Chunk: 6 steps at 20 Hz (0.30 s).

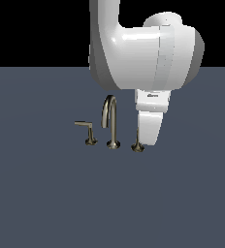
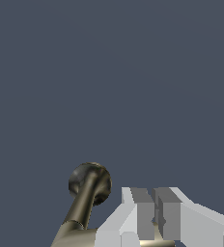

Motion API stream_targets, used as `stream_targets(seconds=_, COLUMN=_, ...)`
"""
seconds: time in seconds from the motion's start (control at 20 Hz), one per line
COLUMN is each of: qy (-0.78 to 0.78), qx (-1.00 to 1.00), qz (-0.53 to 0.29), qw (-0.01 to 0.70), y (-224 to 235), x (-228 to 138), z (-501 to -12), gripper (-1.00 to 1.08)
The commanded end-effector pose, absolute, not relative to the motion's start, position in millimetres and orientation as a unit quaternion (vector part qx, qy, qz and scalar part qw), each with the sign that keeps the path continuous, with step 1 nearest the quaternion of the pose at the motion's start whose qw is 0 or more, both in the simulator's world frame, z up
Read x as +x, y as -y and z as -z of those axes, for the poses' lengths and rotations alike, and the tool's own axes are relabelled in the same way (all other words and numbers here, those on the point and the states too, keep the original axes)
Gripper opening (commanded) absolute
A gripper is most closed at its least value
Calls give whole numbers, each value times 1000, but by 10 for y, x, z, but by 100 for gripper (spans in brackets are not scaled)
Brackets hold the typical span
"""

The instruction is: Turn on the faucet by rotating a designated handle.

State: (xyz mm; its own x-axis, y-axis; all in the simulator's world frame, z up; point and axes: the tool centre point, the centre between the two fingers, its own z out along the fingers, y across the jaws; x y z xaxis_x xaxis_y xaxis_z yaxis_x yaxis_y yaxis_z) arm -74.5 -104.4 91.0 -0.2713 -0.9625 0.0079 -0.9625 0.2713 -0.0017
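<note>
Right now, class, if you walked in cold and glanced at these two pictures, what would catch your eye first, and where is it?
The bulky white arm dominates, coming down from the top of the exterior view onto the faucet set. Below it the tall arched spout stands mid-floor, a lever handle on the exterior view's left. In the wrist view the gripper sits nearly closed beside a brass stem.

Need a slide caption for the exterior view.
Panda gripper lowered onto the faucet's lever on the exterior view's right.

Brass-grey faucet [image 1: 112, 123] upright mid-desk, tall arched spout on flared base, handle [image 1: 87, 131] at its 9 o'clock, slanted stem, flat pale bar horiz., 2nd lever at 3 o'clock mostly hidden
</note>
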Motion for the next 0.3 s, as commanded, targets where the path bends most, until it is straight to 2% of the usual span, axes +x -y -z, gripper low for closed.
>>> stream_targets(seconds=0.0, qy=787, qx=617, qz=-1, qw=0, y=757, x=-660, z=-911, gripper=-100)
stream_targets(seconds=0.25, qy=783, qx=622, qz=0, qw=0, y=511, x=-577, z=-912, gripper=-100)
